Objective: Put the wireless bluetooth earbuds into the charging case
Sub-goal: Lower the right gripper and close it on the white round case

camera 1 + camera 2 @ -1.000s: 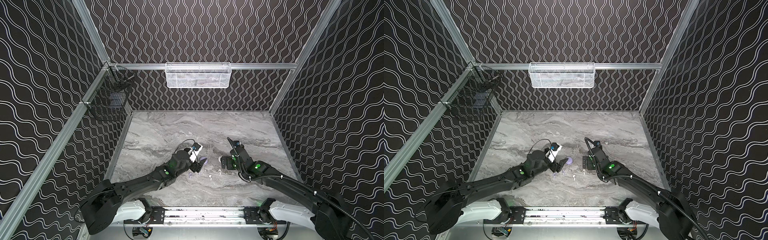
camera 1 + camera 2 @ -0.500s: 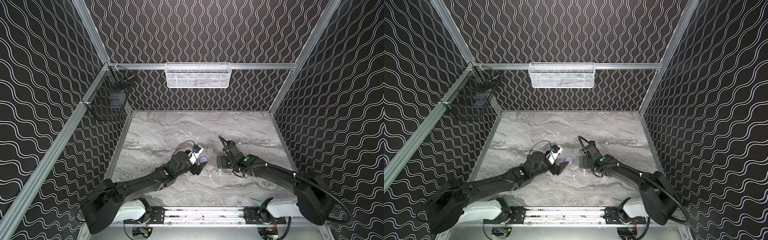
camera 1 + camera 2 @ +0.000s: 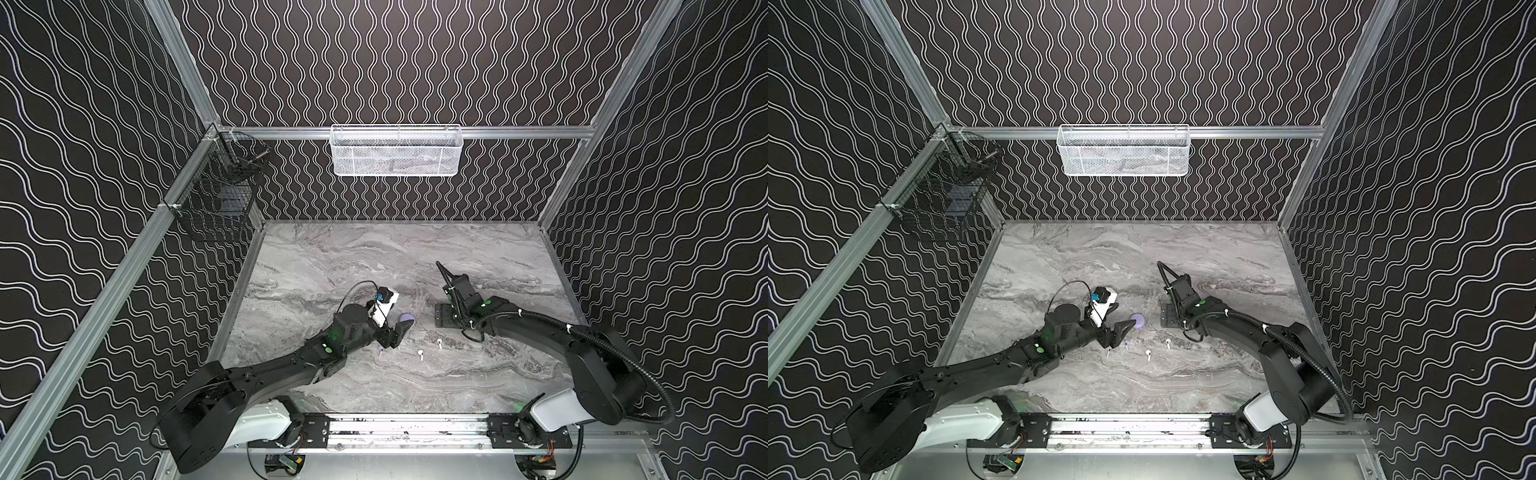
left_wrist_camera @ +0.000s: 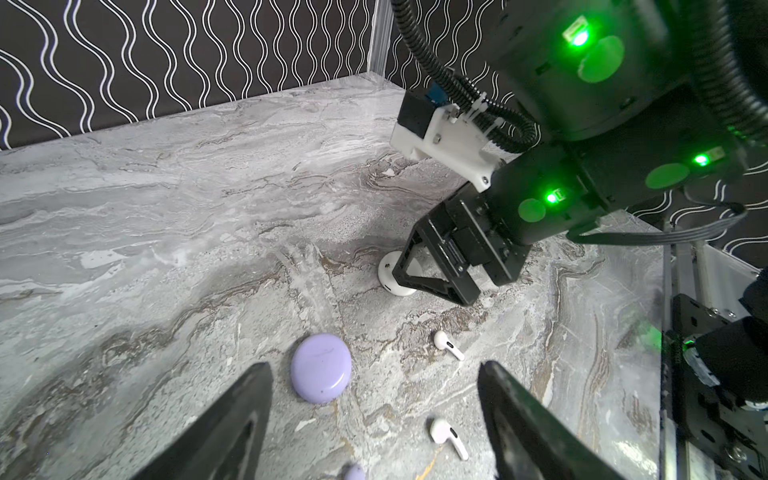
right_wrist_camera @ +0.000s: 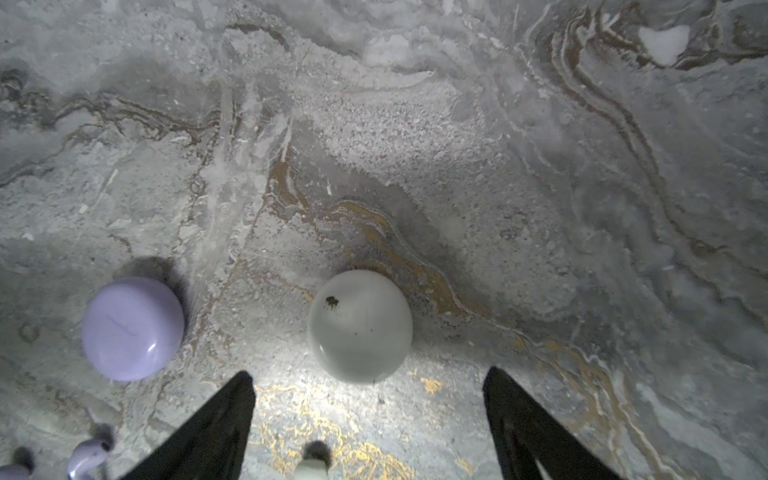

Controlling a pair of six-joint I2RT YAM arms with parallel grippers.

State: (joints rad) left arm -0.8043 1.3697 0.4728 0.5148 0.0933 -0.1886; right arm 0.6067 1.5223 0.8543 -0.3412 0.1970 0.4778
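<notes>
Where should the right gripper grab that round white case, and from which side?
Probably its rim, across the widest part, coming straight down. The white case lies flat and closed on the table; its smooth domed top gives no edge, so the right gripper, jaws open, should straddle opposite sides.

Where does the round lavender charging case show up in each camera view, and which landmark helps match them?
In a top view: the round lavender charging case lies mid-table, left of the right gripper.
In a top view: the case sits in the same spot.
Left wrist: the case sits just ahead of that arm's own fingers.
Right wrist: the case lies beside the white round case.
Shared landmark: the right gripper, visible in all four.
</notes>
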